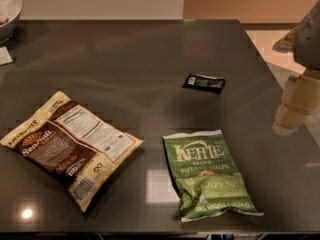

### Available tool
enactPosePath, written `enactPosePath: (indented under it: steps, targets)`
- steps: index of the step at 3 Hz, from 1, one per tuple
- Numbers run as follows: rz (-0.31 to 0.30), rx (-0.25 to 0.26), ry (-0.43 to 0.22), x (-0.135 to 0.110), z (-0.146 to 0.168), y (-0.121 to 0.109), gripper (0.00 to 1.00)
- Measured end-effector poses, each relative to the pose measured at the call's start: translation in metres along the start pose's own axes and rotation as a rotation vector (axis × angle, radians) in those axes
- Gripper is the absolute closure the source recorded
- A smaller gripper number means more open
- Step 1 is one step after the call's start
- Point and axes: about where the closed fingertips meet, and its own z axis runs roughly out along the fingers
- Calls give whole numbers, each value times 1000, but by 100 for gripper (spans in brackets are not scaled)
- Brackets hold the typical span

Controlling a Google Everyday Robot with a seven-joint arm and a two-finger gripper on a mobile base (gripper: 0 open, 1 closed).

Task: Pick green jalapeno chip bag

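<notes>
A dark grey, glossy table top [125,59] is shown carrying five items. A crinkly green jalapeno chip bag [210,174] with white "KETTLE BRAND" lettering is laid flat near the front edge, right of centre. A larger cream-and-brown snack bag [70,146] is laid flat to its left, turned at an angle and apart from it. A small black packet [204,82] is placed farther back, well apart from both bags. A white bowl [7,9] is cut off at the far left corner, and a pale flat slip [4,56] is seen near it. The gripper [292,109] is held over the table's right edge.
</notes>
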Motion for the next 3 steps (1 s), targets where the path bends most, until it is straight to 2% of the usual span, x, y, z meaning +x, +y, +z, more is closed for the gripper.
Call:
enactPosePath:
  steps: [2, 3]
  targets:
    - [-9, -9, -6, -1, 1, 4, 0]
    - [-60, -60, -44, -8, 10, 31, 0]
